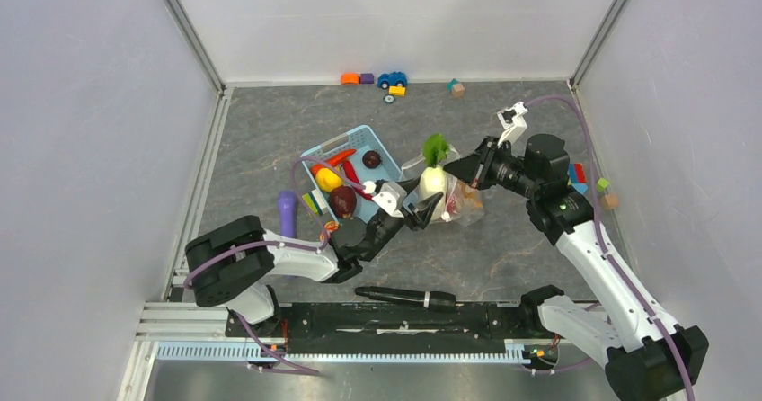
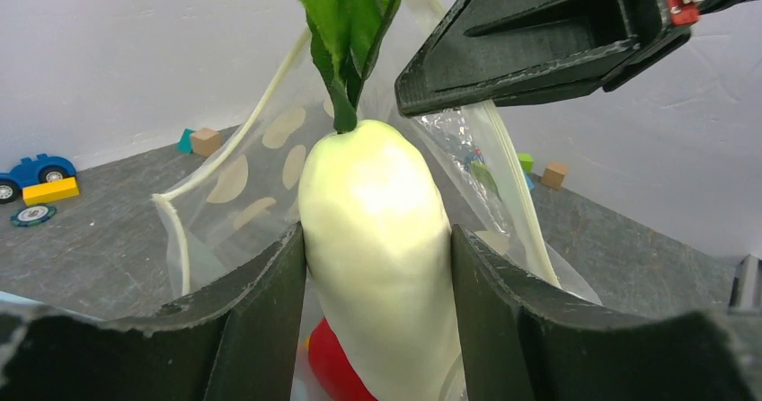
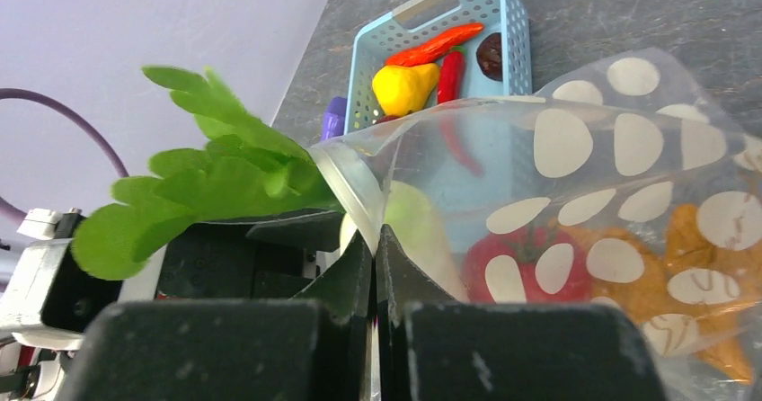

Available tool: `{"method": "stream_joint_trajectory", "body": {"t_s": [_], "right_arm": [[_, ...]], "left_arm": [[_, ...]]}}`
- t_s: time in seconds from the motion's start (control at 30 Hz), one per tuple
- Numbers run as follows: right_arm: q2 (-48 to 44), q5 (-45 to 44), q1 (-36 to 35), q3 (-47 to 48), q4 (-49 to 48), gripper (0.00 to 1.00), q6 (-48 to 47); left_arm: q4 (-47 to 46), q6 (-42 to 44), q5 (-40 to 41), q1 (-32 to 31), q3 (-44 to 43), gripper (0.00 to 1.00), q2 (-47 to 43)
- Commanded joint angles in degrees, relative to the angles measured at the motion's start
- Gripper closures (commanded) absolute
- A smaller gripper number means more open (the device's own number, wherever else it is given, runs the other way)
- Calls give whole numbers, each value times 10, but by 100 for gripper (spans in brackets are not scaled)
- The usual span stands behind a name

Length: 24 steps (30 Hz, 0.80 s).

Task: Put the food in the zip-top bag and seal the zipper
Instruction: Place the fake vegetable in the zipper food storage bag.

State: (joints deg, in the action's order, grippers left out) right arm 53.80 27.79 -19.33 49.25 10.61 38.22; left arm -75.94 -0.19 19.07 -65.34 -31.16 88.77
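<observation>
Inspecting the middle of the counter (image 1: 270, 131), I found the left end effector (image 2: 377, 257) partly open and clamped on a white radish (image 2: 373, 239), one finger against each side of its body. The radish stood upright with its green leaves (image 1: 437, 147) on top. Its lower end was at the open mouth of the dotted bag (image 3: 629, 149); whether it had passed the rim could not be told.

The right end effector (image 3: 375, 248) was fully closed and pinched the bag's mouth edge on the zipper strip (image 3: 346, 183), holding that edge raised. The mouth was open and the zipper unsealed. In the overhead view the bag lay right of the radish, between the two end effectors. It rested on the counter, its mouth turned left.

A red round fruit (image 3: 530, 271) and an orange piece (image 3: 683, 239) showed through the bag's film, lying side by side.

The light-blue basket (image 3: 503, 23) sat just left of the bag and a little farther back. It held a yellow pear-shaped fruit (image 3: 404, 86), a red chili (image 3: 451, 73), an orange carrot (image 3: 436, 46) and a maroon piece (image 3: 491, 55). The chili lay between the yellow fruit and the maroon piece, and the carrot lay across the far side of them.

A purple stick (image 1: 287, 212) lay on the counter at the basket's near left, beside the left arm. A blue toy car (image 1: 392, 79) and several coloured blocks (image 1: 358, 78) stood along the far wall, well apart from the bag.
</observation>
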Motion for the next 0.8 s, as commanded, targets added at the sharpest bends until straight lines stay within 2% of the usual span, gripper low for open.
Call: {"method": "stream_joint_trajectory", "body": {"t_s": [0.0, 0.07, 0.23, 0.43, 0.6, 0.77], "right_arm": [[2, 39, 3, 0, -42, 100, 17], [3, 41, 3, 0, -42, 100, 18], [4, 42, 4, 4, -42, 100, 18], [-1, 41, 6, 3, -44, 100, 18], [-4, 41, 7, -3, -45, 100, 18], [-10, 38, 9, -5, -46, 100, 15]], "left_arm": [[-12, 25, 42, -3, -31, 69, 14], [2, 21, 48, -2, -37, 66, 16], [45, 11, 98, -3, -54, 69, 20], [202, -32, 159, -3, -116, 76, 22], [265, -62, 156, -3, -135, 74, 20], [391, -91, 170, -2, -191, 76, 27]]}}
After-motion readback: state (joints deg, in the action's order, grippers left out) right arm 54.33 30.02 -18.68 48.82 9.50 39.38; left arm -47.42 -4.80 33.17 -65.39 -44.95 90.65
